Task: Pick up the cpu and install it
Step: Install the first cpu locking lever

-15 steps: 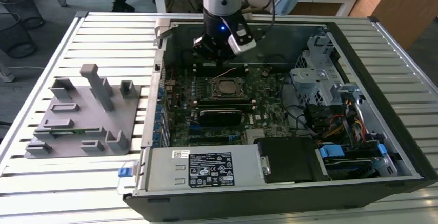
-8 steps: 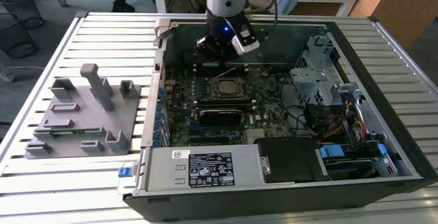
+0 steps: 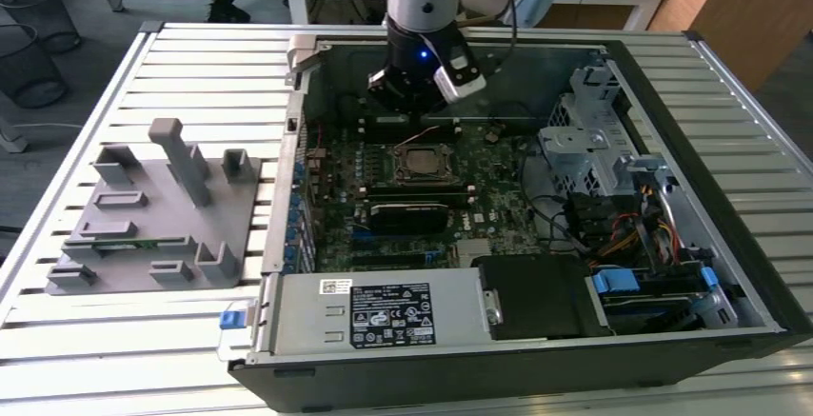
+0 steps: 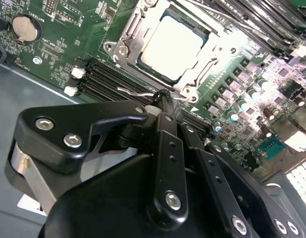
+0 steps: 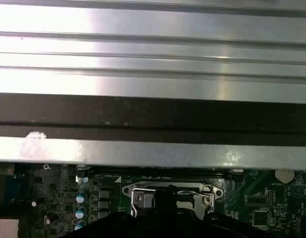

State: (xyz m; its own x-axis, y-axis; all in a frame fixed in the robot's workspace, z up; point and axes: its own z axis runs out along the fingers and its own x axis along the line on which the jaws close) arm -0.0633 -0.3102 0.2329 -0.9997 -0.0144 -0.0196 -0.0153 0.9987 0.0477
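Note:
The cpu (image 4: pixel 170 45) lies flat in the motherboard socket, its silver-grey top facing up inside the metal socket frame (image 4: pixel 127 30). From the exterior view the cpu (image 3: pixel 417 161) is near the middle of the open computer case. My gripper (image 4: pixel 162 96) hangs just beside the socket, its black fingers (image 4: pixel 165 148) pressed together, tips at the thin wire socket lever (image 4: pixel 135 91). In the exterior view the gripper (image 3: pixel 406 104) is above the board, just behind the socket. The first wrist view has the socket frame (image 5: pixel 143 189) behind the dark fingertips (image 5: pixel 165 198).
The open case (image 3: pixel 711 83) lies on a slatted metal table (image 3: pixel 190 64). Memory slots (image 4: pixel 100 74) run beside the socket. A drive cage (image 3: pixel 597 140), cables and a power supply (image 3: pixel 381 311) crowd the case. A grey fixture block (image 3: pixel 152 216) sits at the exterior view's left.

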